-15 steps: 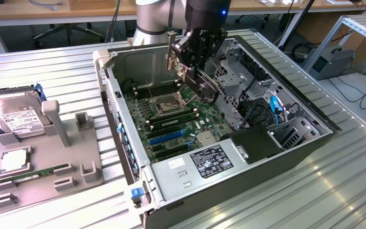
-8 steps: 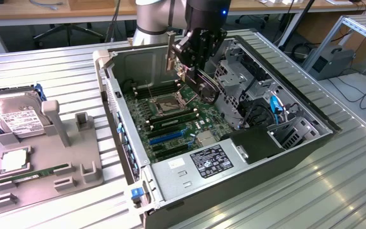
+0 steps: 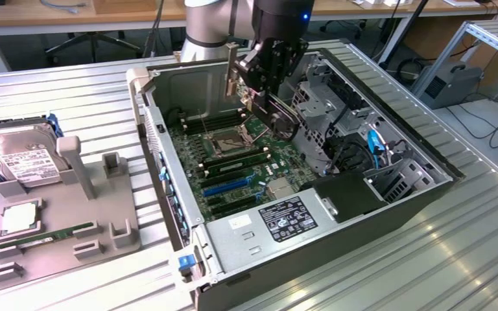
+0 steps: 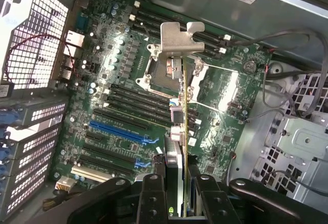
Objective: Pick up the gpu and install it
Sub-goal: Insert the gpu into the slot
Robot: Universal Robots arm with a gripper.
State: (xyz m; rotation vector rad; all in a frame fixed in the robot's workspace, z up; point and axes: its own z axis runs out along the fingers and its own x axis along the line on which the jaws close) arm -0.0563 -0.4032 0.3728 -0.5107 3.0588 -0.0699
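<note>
Case (image 3: pixel 156 139) is lying open on the ribbed surface (image 3: pixel 456 259), motherboard (image 3: pixel 231 162) facing up, PSU (image 3: pixel 288 219) sitting at the end nearest the exterior camera. Grey holder (image 3: pixel 76 249) is standing beside it on the exterior view's left, carrying a hard drive (image 3: pixel 24 159), CPU (image 3: pixel 20 219) and RAM stick (image 3: pixel 54 234).

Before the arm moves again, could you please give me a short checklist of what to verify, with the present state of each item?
1. Grip: the pincer is shut on the gpu: ok.
2. Seating: the gpu hangs above the motherboard, in no slot: not ok.
3. Target: the blue slot is empty: ok.
4. Bracket: the silver bracket lined up with the rear slot covers: not ok.
5. Angle: card edge parallel to the blue slot: cannot tell.
</note>
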